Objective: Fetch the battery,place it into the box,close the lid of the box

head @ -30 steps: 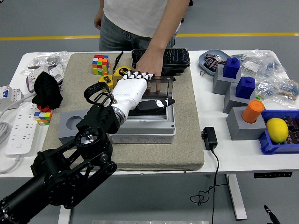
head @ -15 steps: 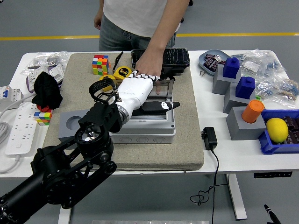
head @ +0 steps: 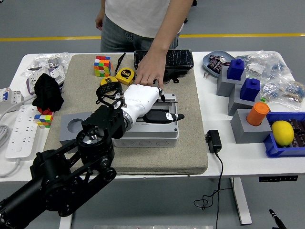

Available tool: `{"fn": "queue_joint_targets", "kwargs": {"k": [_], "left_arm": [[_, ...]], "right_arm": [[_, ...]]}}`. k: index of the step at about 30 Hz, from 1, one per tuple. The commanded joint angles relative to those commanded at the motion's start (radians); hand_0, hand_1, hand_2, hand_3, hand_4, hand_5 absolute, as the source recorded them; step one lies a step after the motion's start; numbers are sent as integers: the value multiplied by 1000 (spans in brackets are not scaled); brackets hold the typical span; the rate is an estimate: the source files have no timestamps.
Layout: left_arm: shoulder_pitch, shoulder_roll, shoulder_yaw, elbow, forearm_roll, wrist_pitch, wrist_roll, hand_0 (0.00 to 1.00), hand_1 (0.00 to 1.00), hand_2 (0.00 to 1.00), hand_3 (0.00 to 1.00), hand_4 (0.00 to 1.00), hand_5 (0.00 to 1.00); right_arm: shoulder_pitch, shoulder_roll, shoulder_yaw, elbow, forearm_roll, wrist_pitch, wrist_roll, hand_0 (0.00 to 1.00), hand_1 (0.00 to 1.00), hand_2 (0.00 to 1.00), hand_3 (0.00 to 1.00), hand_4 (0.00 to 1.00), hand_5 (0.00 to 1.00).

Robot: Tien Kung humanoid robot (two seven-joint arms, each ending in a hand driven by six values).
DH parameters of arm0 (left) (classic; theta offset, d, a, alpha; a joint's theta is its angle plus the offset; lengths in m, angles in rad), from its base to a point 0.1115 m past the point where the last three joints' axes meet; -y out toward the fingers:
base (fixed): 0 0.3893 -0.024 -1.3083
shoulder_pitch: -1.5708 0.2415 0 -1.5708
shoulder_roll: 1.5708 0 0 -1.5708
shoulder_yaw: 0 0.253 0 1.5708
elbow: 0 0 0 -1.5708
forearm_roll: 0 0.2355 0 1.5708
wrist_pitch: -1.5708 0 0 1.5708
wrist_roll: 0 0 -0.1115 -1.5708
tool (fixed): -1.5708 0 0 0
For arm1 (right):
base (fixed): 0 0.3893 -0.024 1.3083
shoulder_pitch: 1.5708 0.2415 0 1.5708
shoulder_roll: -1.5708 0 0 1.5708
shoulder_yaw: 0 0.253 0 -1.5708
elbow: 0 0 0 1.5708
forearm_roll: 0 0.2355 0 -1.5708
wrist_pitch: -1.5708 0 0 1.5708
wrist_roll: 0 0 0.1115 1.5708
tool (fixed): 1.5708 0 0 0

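Item: my left white five-fingered hand [head: 143,102], fingers curled flat on grey plastic box [head: 152,133] lid, frame centre. Battery unseen, presumably inside. Risk: person's hand [head: 150,71] at rear edge, pinching.

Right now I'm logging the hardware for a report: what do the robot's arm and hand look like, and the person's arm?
The left arm is black, built of chunky round joint housings with a shiny disc at one joint. Its hand has a white shell; the fingers are black with white patches. Thin black cables loop at the wrist. The person's arm is bare below a white short sleeve.
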Motion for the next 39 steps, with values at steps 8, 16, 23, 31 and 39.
{"fn": "queue_joint_targets", "kwargs": {"k": [8, 16, 23, 31, 39], "left_arm": [[7, 1, 5, 9, -39, -34, 0, 719, 552, 608, 665, 998, 998], [23, 1, -15, 3, 11, 125, 0, 703, 556, 602, 645, 998, 998], [94, -3, -104, 27, -86, 369, -202, 724, 568, 584, 544, 998, 998], [193, 0, -273, 5, -423, 482, -539, 737, 669, 613, 443, 998, 928], [286, 1, -439, 19, -761, 412, -816, 745, 712, 644, 468, 998, 918]], "right_arm": [[1, 0, 2, 0, 0, -2, 1, 878, 843, 791, 800, 998, 998], [-1, 1, 3, 0, -1, -1, 1, 874, 841, 791, 800, 998, 998], [-5, 4, 4, 0, 0, -1, 0, 873, 840, 791, 800, 998, 998], [-9, 7, 9, 0, 0, 0, 2, 873, 840, 789, 800, 998, 998], [-10, 9, 8, 0, 4, 0, 5, 872, 839, 789, 800, 998, 998]]}}
